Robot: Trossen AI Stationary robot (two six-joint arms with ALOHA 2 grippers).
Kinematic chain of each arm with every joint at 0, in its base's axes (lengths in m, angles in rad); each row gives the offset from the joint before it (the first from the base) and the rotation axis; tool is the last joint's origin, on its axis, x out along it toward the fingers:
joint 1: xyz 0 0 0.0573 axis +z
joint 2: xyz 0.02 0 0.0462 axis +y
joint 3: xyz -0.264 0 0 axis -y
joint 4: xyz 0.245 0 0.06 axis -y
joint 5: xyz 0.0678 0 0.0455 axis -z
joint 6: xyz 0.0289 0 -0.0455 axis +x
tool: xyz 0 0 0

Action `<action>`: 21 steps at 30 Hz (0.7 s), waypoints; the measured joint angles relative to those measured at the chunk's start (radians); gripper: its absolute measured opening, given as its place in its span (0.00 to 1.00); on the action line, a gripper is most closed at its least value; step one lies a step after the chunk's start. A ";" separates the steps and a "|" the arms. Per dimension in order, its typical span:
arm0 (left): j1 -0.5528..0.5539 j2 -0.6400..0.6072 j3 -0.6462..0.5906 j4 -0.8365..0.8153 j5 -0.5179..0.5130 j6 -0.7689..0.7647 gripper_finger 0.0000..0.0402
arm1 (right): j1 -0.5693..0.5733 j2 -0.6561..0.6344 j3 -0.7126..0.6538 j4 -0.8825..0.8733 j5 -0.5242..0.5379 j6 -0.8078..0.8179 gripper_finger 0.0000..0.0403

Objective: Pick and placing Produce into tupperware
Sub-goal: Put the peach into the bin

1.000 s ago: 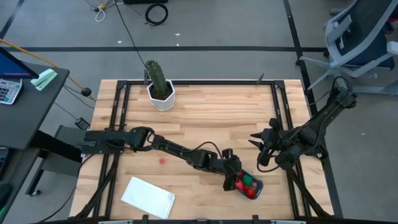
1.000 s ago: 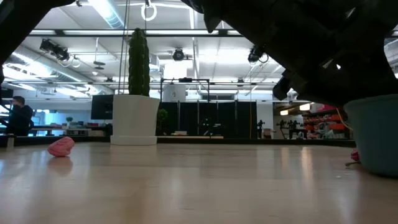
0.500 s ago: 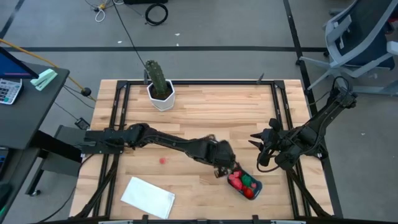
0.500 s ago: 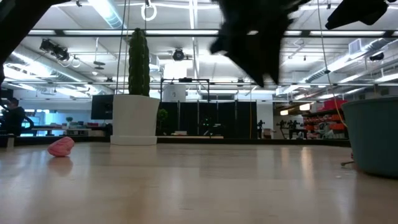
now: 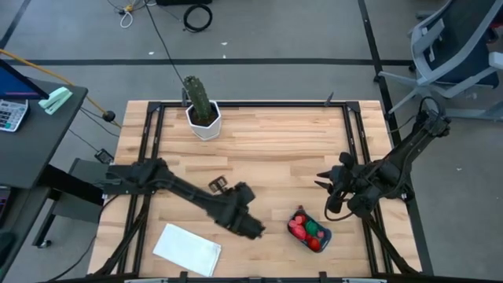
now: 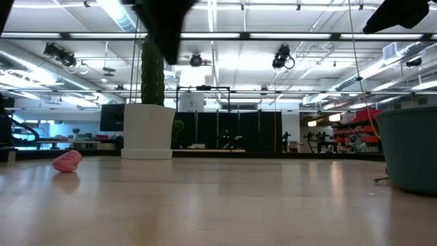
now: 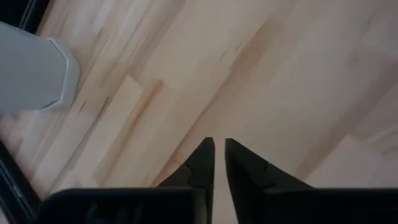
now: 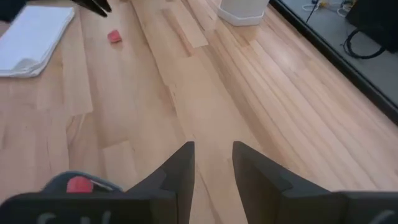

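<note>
I'm seeing left gripper (image 7: 219,152) fingers nearly closed, gripping nothing; right gripper (image 8: 213,163) fingers parted, empty; tupperware (image 6: 412,152) cut off at the low view's right edge.

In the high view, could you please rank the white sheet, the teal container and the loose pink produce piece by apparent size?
1. White sheet.
2. Teal container.
3. Pink produce piece, hidden under the left arm here.

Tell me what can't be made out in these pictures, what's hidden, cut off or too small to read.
- Tupperware: cut off by the low view's right edge; its contents are hidden behind its wall.
- Produce inside: too small in the high view to count or name.
- Loose pink piece: not seen in the high view; the left arm likely covers it.
- Left hand: a dark blur in the low view.
</note>
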 joint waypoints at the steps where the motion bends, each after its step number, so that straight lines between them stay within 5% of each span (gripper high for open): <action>1: -0.014 -0.017 -0.031 0.000 -0.002 -0.011 0.09 | 0.005 0.004 0.000 0.000 -0.001 -0.001 0.29; 8: -0.083 -0.222 -0.352 -0.011 0.005 -0.225 0.05 | 0.029 0.024 0.000 -0.008 -0.001 0.001 0.29; 15: -0.094 -0.437 -0.732 0.015 0.077 -0.499 0.13 | 0.038 0.054 0.000 -0.013 0.000 0.026 0.29; 21: -0.088 -0.501 -0.942 0.271 0.284 -0.373 0.27 | 0.038 0.078 0.000 -0.013 0.000 0.027 0.29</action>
